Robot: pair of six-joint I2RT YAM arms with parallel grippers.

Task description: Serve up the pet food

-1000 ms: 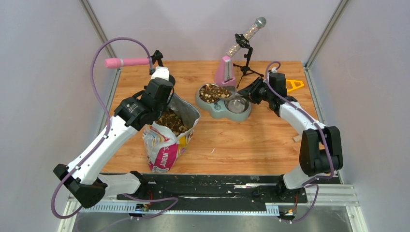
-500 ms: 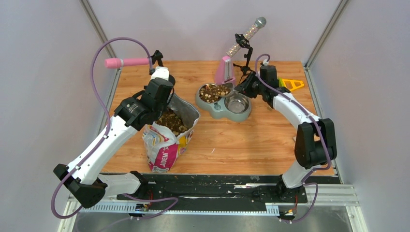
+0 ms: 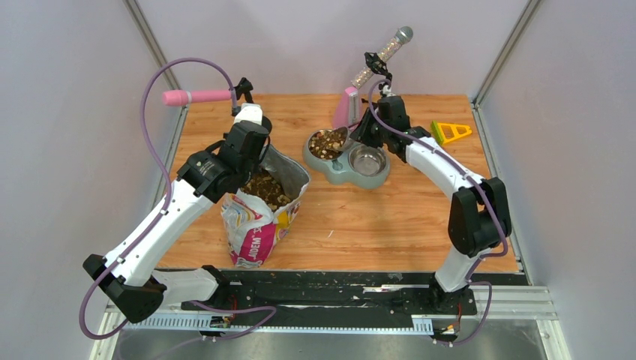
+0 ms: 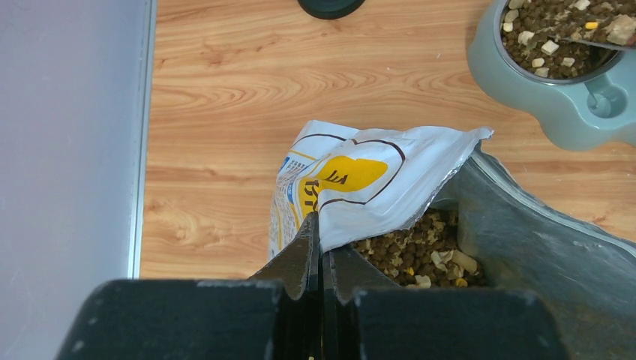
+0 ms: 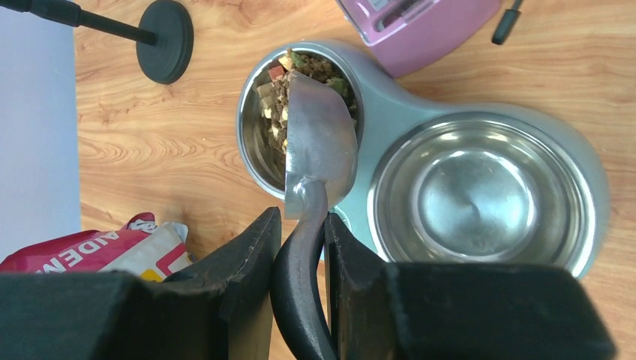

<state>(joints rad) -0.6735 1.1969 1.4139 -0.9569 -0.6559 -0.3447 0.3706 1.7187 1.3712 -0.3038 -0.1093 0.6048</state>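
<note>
The pet food fills the open printed bag (image 3: pixel 253 234) as a brown heap (image 3: pixel 264 186) (image 4: pixel 409 253). More pet food (image 3: pixel 324 144) (image 5: pixel 276 105) lies in the left bowl of the teal double feeder (image 3: pixel 341 175) (image 5: pixel 375 112). My left gripper (image 3: pixel 251 150) (image 4: pixel 321 236) is shut on the bag's top edge (image 4: pixel 360 187) and holds it open. My right gripper (image 3: pixel 358 135) (image 5: pixel 301 217) is shut on the black handle of a metal scoop (image 5: pixel 319 142), which is tipped over the left bowl with its back to the wrist camera. The right steel bowl (image 3: pixel 367 160) (image 5: pixel 480 196) holds nothing.
A pink dispenser (image 3: pixel 349 109) (image 5: pixel 420 26) stands just behind the feeder. A tripod stand with a filled tube (image 3: pixel 382 56) is beside it. A pink-handled tool on a stand (image 3: pixel 196 97) is at the back left, with its round base (image 5: pixel 166 41) near the feeder. A yellow piece (image 3: pixel 451 132) lies at the back right.
My right arm has swung left and back, carrying the scoop from above the gap between the bowls to over the left bowl. The left arm and the bag have not moved.
</note>
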